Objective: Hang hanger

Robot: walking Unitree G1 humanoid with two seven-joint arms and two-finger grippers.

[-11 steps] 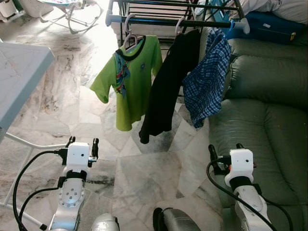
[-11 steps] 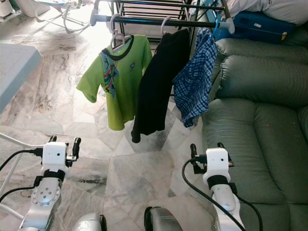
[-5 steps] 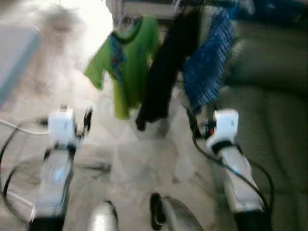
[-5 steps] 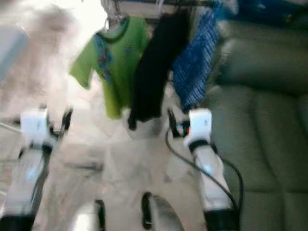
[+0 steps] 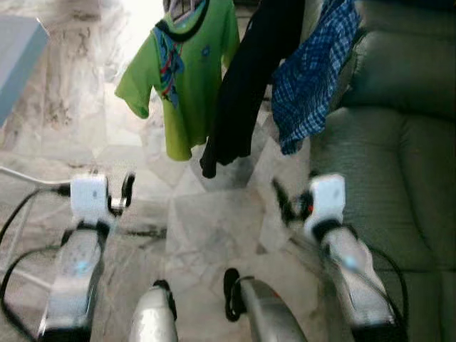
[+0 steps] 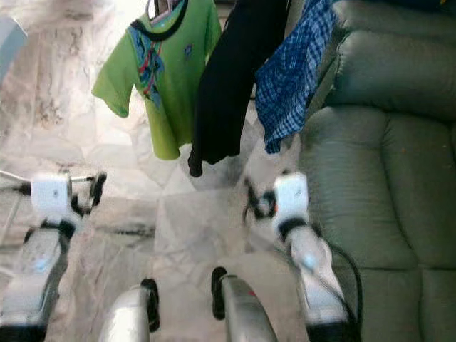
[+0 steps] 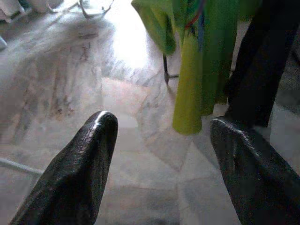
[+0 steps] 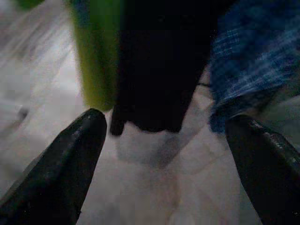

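Observation:
Three garments hang ahead of me: a lime green T-shirt (image 5: pixel 182 71) on a white hanger (image 5: pixel 182 8), a black garment (image 5: pixel 246 85) and a blue plaid shirt (image 5: pixel 313 71). Their tops run out of the picture's upper edge. My left gripper (image 5: pixel 110 187) is held low over the marble floor, open and empty, short of the green T-shirt (image 7: pixel 206 56). My right gripper (image 5: pixel 296 191) is also open and empty, blurred by motion, below the plaid shirt and beside the sofa. In the right wrist view the fingers (image 8: pixel 70 159) frame the black garment (image 8: pixel 159 70).
A dark green sofa (image 5: pixel 399 142) fills the right side, close to my right arm. A pale table corner (image 5: pixel 14 50) and its white leg (image 5: pixel 28 178) stand at the left. Marble floor (image 5: pixel 214 235) lies between me and the clothes.
The camera has dipped and shifted, so the clothes sit higher and the rail has left the top edge. Both arms have shifted a little at about the same height; both grippers stay open.

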